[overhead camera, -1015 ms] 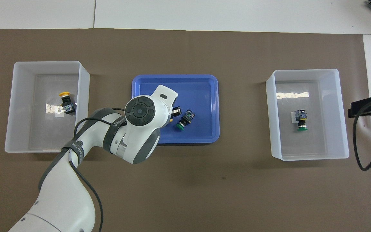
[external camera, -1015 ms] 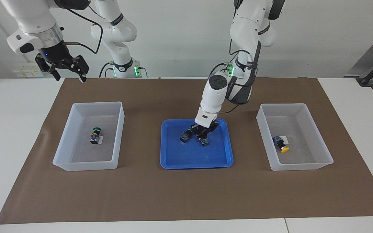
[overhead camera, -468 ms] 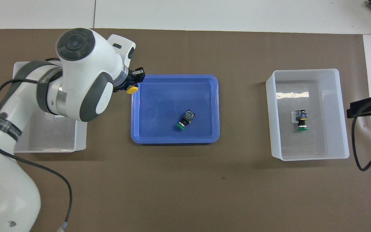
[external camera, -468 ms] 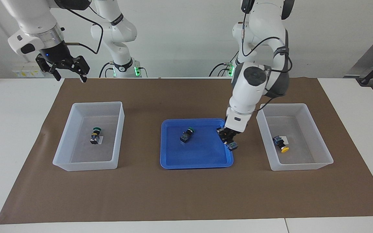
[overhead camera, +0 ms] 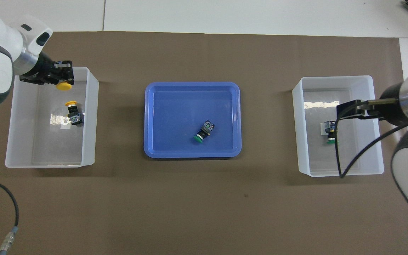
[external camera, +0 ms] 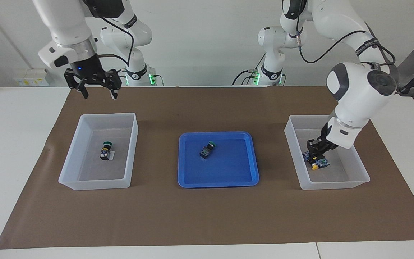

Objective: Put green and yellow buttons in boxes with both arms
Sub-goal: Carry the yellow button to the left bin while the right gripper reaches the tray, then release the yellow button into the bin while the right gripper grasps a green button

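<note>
My left gripper (external camera: pixel 317 153) (overhead camera: pixel 62 73) is shut on a yellow button (external camera: pixel 322 163) (overhead camera: pixel 64 86) and holds it above the box (external camera: pixel 332 185) (overhead camera: pixel 90 106) at the left arm's end. A second yellow button (external camera: pixel 306 156) (overhead camera: pixel 73 113) lies on that box's floor. My right gripper (external camera: pixel 98 90) (overhead camera: pixel 347 109) is open and empty, raised over the other box (external camera: pixel 99 116) (overhead camera: pixel 331 78), which holds one green button (external camera: pixel 105 150) (overhead camera: pixel 330 132). A second green button (external camera: pixel 206 150) (overhead camera: pixel 203 132) lies on its side in the blue tray (external camera: pixel 228 172) (overhead camera: pixel 175 106).
The blue tray sits mid-table between the two boxes, all on a brown mat (external camera: pixel 207 216). Bare white table borders the mat. The right arm's black cable (overhead camera: pixel 352 159) hangs over its box.
My left gripper lifted the yellow button out of the blue tray and carried it over the box at the left arm's end. My right gripper moved over its box.
</note>
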